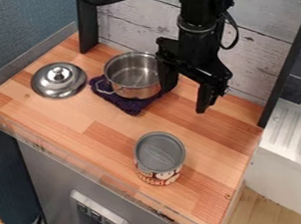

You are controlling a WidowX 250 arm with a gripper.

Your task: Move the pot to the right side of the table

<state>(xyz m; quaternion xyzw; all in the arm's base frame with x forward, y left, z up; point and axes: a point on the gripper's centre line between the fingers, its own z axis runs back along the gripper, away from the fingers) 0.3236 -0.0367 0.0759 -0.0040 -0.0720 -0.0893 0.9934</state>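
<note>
The gripper [186, 91] hangs open at the upper middle of the table, just right of the pot, with nothing between its fingers. A silver metal pot [131, 73], lidless and upright, stands toward the back left on a dark purple cloth [131, 104]. The left finger overlaps the pot's right edge in the view; whether they touch, I cannot tell. One wire handle of the pot points to the front left.
A silver lid [59, 80] lies on the wooden table [104, 137] left of the pot. A can [159, 157] stands nearer the front, right of centre. Dark posts and a whitish plank wall bound the back; a clear low edge runs along the front.
</note>
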